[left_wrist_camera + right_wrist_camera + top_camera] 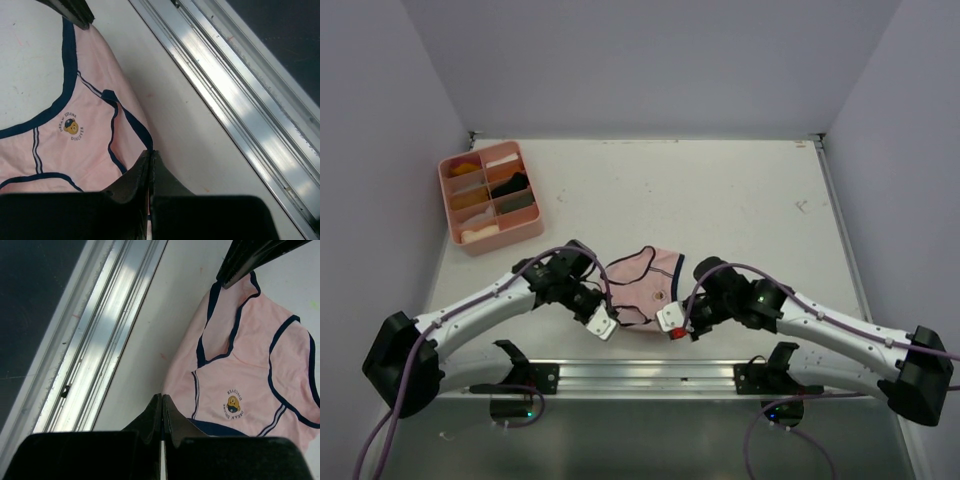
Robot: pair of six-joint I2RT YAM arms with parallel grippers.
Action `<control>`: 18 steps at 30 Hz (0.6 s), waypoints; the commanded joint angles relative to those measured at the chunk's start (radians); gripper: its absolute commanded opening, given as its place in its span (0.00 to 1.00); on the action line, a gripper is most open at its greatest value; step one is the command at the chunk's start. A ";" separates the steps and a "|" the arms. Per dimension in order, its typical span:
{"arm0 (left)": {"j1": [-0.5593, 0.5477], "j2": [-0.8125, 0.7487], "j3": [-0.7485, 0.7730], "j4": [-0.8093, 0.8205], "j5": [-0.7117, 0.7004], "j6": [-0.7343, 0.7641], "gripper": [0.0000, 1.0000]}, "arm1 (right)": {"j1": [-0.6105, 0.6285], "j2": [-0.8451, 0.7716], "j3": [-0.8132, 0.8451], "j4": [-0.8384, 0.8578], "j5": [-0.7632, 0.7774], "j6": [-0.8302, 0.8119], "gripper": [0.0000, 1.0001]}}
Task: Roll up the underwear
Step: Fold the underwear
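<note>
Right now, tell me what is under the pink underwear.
Only the white table shows around the pink underwear, which lies spread on it. The cloth hides whatever is beneath. The left gripper and right gripper pinch its near edge, jaws closed.

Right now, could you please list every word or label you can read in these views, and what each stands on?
"DREAM": arched beside the bear emblem on the pink underwear.
Remaining emblem lettering: too small to read surely; the lower word may be "DISCOVER".
Nothing else carries readable text.
</note>
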State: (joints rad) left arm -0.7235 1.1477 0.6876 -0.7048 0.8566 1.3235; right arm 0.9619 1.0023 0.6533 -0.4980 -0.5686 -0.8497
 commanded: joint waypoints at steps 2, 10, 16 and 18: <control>0.022 0.021 0.093 -0.027 0.051 -0.064 0.00 | -0.029 -0.041 0.035 -0.036 -0.014 0.054 0.00; 0.094 0.151 0.262 -0.151 0.107 0.020 0.00 | -0.190 0.027 0.134 -0.065 -0.109 0.070 0.00; 0.176 0.285 0.374 -0.219 0.162 0.037 0.00 | -0.316 0.142 0.239 -0.112 -0.191 0.047 0.00; 0.196 0.334 0.411 -0.232 0.174 0.036 0.00 | -0.331 0.165 0.255 -0.122 -0.209 0.034 0.00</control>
State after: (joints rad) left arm -0.5640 1.4292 1.0161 -0.8734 0.9504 1.3315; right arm 0.6556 1.1374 0.8494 -0.5819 -0.6994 -0.8036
